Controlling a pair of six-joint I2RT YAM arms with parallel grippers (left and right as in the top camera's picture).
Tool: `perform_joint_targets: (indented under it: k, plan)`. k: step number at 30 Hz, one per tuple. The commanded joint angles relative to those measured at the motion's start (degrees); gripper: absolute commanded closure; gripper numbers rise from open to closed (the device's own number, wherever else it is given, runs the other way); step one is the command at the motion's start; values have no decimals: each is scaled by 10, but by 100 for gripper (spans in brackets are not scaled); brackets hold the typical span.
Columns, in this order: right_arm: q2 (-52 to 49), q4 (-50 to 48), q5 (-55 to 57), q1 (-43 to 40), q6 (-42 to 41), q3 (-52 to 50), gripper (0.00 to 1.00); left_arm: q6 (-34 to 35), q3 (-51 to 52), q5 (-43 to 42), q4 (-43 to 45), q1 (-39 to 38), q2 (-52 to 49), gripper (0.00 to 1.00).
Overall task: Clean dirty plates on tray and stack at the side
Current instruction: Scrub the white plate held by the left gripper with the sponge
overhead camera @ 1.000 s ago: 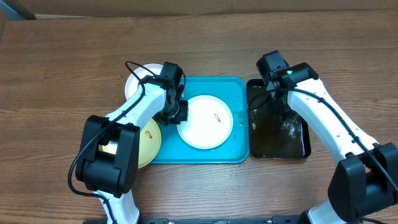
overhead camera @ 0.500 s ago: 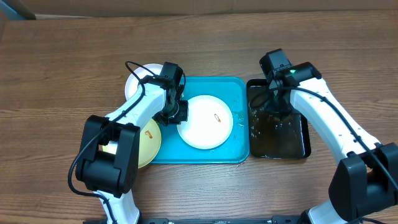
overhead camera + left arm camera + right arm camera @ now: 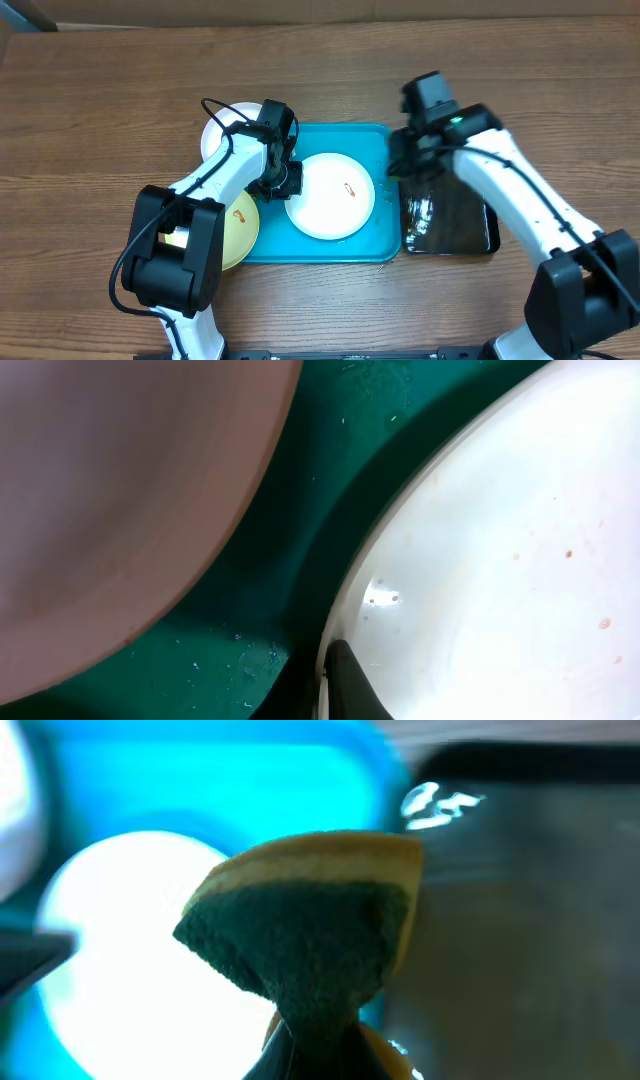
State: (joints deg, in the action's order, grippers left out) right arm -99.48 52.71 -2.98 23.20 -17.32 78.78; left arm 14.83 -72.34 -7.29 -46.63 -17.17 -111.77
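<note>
Two dark fingertips (image 3: pixel 350 685) of the left gripper (image 3: pixel 284 182) are clamping the left rim of the white plate (image 3: pixel 330 200). In the left wrist view one is lying on the inside of the rim and the other just outside it, so the rim is sitting pinched between them. That plate is lying flat in the middle of the turquoise tray (image 3: pixel 375 140), showing a small orange-red smear (image 3: pixel 350 188) right of its centre. The right gripper (image 3: pixel 403 166) is pinching a sponge (image 3: pixel 300 930) at its lower end, jaws squeezed tight enough to crease it. The sponge is standing up with its dark green scouring face toward the wrist camera and its yellow layer behind. This gripper is hovering over the tray's right rim, where the tray is meeting the black tray (image 3: pixel 460 225), to the right of the white plate and apart from it. The black tray is glistening with wet patches. A second white plate (image 3: pixel 215 135) is lying on the table (image 3: pixel 100 100) beside the tray's far left corner, partly under the left arm. The yellow-green plate (image 3: pixel 240 225) is resting at the tray's left side nearer the robot, carrying its own orange mark; whether it is overlapping the tray's rim I cannot tell.
</note>
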Motion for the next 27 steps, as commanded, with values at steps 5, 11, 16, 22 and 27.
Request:
perform_joint_targets:
  k: [5, 11, 16, 22, 27]
  plan:
    - [-14, -37, 186, 137, 13, 0, 96, 0, 17, 13, 2, -3, -17, 96]
    - [-74, -55, 249, 176, 13, 0, 96, 0, 17, 13, 2, -3, -17, 95]
    - [-130, -78, 248, 176, 13, 0, 96, 0, 17, 13, 2, -3, -17, 95]
    - [-176, -90, 231, 176, 13, 0, 95, 0, 17, 13, 2, -3, -17, 94]
    - [-199, -95, 151, 176, 13, 0, 95, 0, 17, 13, 2, -3, -17, 94]
